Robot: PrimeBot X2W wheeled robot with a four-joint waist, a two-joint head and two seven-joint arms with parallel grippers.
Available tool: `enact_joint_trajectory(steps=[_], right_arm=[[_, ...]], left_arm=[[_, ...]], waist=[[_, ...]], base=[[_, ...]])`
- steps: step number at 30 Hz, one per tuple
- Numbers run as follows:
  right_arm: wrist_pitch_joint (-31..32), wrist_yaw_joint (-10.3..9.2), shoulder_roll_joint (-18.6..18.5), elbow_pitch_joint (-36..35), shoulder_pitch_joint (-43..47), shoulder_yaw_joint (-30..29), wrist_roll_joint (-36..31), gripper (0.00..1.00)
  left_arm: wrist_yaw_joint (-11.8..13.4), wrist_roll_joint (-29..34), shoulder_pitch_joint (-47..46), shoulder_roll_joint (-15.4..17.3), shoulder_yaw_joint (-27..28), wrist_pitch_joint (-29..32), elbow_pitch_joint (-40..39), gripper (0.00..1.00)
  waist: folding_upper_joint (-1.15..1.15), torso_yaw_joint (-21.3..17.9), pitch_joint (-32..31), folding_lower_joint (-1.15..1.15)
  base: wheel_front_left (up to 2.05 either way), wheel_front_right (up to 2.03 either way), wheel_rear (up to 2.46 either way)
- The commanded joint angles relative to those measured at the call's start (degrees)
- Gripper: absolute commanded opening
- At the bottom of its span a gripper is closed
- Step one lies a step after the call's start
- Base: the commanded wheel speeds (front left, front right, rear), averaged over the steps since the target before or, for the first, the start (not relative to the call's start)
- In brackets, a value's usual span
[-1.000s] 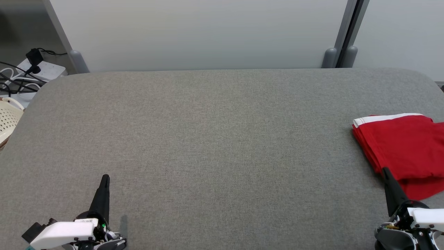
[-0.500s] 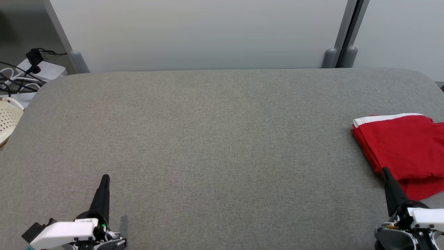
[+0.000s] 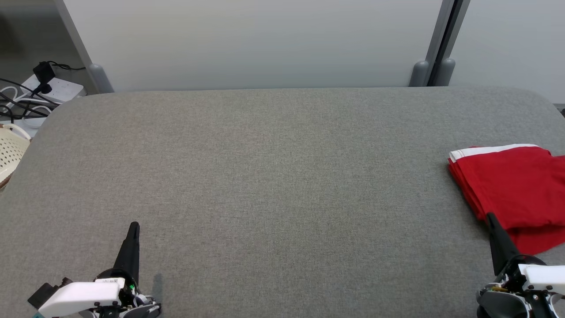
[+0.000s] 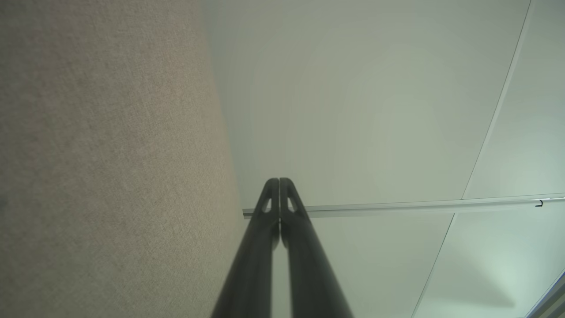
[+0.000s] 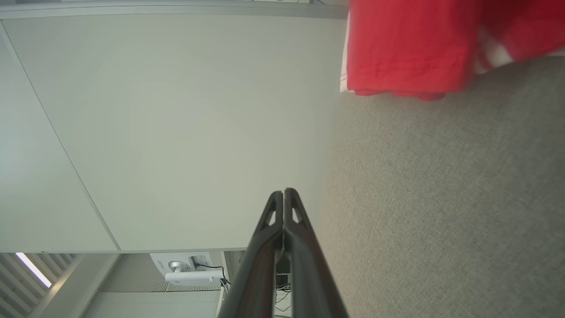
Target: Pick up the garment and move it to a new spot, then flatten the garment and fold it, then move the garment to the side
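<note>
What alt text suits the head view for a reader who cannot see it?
A folded red garment with a white stripe lies at the right edge of a grey fabric table. Both shut, the left gripper and right gripper sit at its near corners.

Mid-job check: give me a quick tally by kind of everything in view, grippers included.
Table: 1
Red garment: 1, folded, at the table's right side
Grippers: 2, left gripper and right gripper, both shut
Basket: 1
Power strip: 1
Total: 6
</note>
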Motion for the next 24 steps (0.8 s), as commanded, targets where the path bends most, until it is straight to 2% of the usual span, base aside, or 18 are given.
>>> enact_joint_trajectory(steps=[1, 24], right_arm=[[0.4, 0.26, -0.5, -1.8, -1.0, 1.0, 0.7, 0.00], [0.4, 0.26, -0.5, -1.8, -1.0, 1.0, 0.7, 0.00]], left_arm=[[-0.4, -0.3, -3.3, 1.0, 1.9, 0.4, -1.7, 0.00], [-0.4, -0.3, -3.3, 1.0, 1.9, 0.4, -1.7, 0.00]], waist=[[0.00, 0.0, 0.0, 0.00], [0.00, 0.0, 0.0, 0.00]], base=[[0.00, 0.00, 0.00], [0.00, 0.00, 0.00]])
